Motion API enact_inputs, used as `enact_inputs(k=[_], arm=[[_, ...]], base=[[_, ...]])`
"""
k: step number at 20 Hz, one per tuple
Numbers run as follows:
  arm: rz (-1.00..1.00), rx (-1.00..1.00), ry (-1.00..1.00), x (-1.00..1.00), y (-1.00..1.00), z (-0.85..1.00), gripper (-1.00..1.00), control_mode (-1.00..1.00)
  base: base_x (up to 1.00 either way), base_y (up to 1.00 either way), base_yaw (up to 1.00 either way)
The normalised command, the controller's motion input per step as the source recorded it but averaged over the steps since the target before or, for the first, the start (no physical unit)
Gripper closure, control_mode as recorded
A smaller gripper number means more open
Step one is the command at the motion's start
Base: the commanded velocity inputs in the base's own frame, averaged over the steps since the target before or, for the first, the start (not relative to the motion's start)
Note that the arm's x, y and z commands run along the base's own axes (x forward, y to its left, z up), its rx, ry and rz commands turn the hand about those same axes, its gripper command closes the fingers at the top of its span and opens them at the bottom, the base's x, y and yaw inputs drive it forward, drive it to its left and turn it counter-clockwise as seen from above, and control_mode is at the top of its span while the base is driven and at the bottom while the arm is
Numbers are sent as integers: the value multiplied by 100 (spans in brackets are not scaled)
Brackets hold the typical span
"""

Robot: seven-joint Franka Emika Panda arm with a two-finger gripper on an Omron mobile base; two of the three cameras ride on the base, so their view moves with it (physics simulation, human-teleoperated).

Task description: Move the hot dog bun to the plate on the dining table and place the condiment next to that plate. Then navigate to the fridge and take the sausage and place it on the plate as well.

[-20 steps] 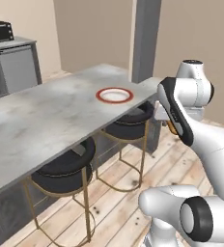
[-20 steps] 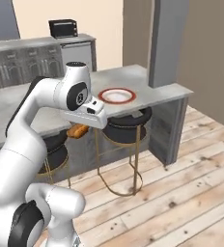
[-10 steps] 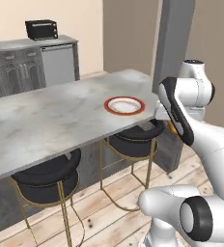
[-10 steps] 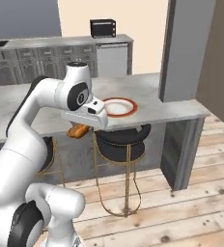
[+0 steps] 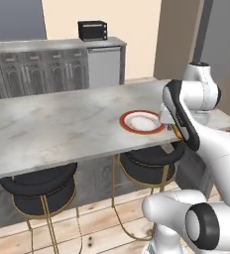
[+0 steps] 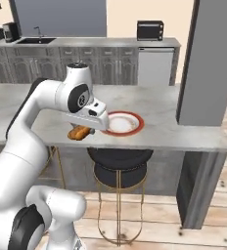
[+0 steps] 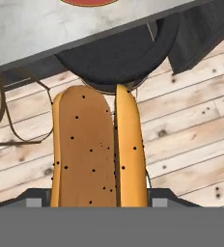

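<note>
My gripper is shut on the hot dog bun, a tan-orange split bun held just off the near edge of the dining table, above the floor. The hand view looks along the bun down at the wooden floor and a black stool. The red-rimmed plate lies on the marbled top just right of the gripper; in the left base view the plate sits close in front of my arm. The condiment, the fridge and the sausage are out of view.
Black stools on gold legs stand under the table edge. A wide grey pillar rises at the table's right end. Grey cabinets and a black toaster oven line the back wall.
Both base views have swung and shifted, so the base has moved along the table; the plate now sits nearer the arm. The gripper keeps the bun in the same hold.
</note>
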Motion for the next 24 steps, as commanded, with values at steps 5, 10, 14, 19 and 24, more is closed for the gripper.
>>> enact_inputs(k=[5,10,14,19,24], arm=[[0,0,0,0,0,0,100,100],[5,0,2,16,-6,-2,100,-100],[19,0,1,74,-46,-39,100,-100],[13,0,0,79,-59,-85,100,-100],[11,0,0,58,-28,-78,100,-100]], base=[[80,-45,34],[68,-24,19],[0,0,0],[0,0,0],[0,0,0]])
